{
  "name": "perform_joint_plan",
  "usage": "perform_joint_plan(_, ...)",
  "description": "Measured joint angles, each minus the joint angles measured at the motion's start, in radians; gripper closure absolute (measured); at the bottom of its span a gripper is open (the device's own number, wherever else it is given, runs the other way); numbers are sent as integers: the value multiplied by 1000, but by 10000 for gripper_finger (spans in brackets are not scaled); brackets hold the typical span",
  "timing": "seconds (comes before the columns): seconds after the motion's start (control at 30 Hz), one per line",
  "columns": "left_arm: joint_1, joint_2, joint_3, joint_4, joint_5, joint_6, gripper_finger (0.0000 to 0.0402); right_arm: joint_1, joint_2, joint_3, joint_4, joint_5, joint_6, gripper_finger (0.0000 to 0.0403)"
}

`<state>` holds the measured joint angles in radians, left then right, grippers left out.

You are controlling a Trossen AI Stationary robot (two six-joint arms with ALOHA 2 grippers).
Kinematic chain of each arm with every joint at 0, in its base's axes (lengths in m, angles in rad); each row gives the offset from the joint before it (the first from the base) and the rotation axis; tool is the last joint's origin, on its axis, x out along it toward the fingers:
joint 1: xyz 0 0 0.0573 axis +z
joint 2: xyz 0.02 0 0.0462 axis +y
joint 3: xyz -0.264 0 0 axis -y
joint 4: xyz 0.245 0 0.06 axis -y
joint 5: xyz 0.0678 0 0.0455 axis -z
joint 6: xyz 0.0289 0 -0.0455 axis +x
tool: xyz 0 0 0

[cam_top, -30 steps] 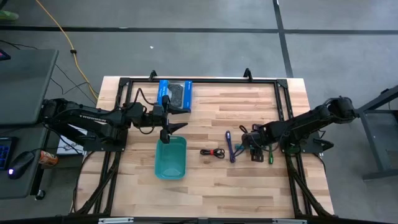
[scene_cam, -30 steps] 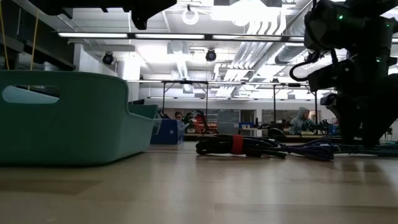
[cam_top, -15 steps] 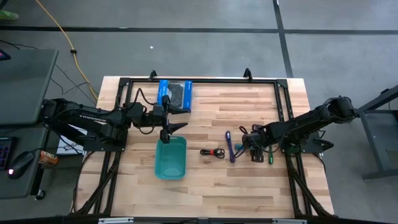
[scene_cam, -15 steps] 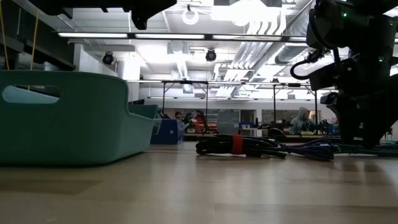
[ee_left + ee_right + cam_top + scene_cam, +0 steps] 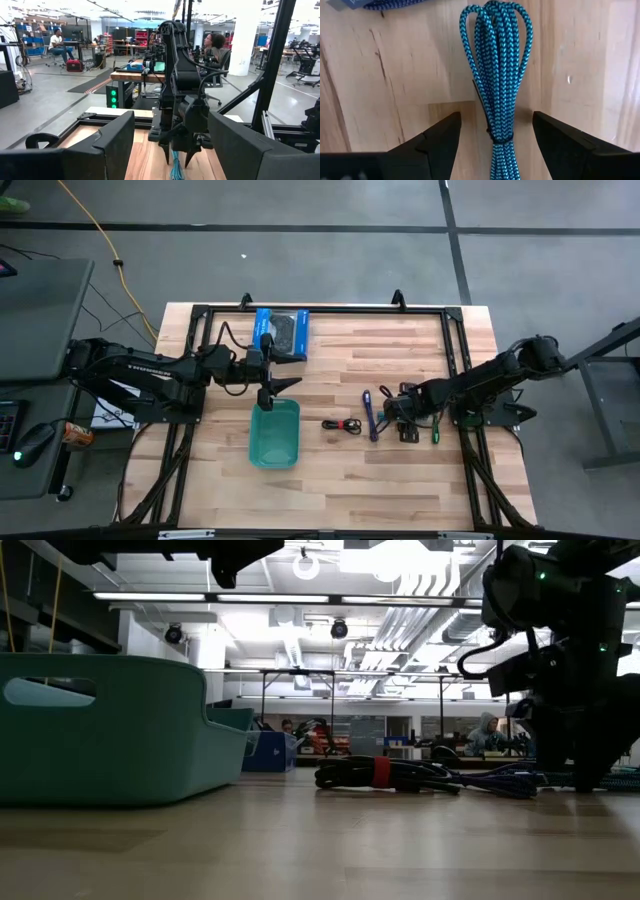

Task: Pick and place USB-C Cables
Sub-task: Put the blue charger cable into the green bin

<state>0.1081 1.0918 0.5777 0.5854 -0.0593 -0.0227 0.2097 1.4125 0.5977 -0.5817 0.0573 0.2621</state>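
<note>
R gripper (image 5: 494, 131) open, fingers either side of teal cable (image 5: 499, 75) on table; L gripper (image 5: 285, 385) above bin (image 5: 274, 433), jaws open.

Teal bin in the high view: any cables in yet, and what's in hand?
None placed: the teal plastic bin looks empty. The right gripper is open, straddling the blue-teal braided cable bundle on the table, not yet gripping. The black cable with red tie, purple cable and green cable remain. The left gripper waits by the bin.
</note>
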Motion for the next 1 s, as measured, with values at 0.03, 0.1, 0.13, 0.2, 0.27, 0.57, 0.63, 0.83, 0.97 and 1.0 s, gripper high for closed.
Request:
perform_joint_plan(0.03,0,0,0,-3,0,0,167,0,15,1,1,-5,0,160)
perform_joint_plan(0.1,0,0,0,-6,0,0,167,0,36,3,-7,-6,4,160)
perform_joint_plan(0.13,0,0,0,-6,0,0,167,0,41,4,-8,-7,9,160)
perform_joint_plan(0.2,0,0,0,-6,0,0,167,0,43,4,-11,-7,18,160)
perform_joint_plan(0.27,0,0,0,-6,0,0,167,0,40,3,-12,-7,22,160)
perform_joint_plan(0.57,0,0,0,-6,0,0,167,0,31,-2,-12,-11,36,160)
perform_joint_plan(0.63,0,0,0,-6,0,0,167,0,31,-2,-12,-12,36,160)
perform_joint_plan(0.83,0,0,0,-13,0,0,167,1,31,-3,-13,-18,54,186)
perform_joint_plan(0.97,0,0,0,-13,0,0,167,1,31,-3,-14,-30,54,224)
perform_joint_plan(1.0,0,0,0,-14,0,0,167,1,31,-3,-14,-32,54,235)
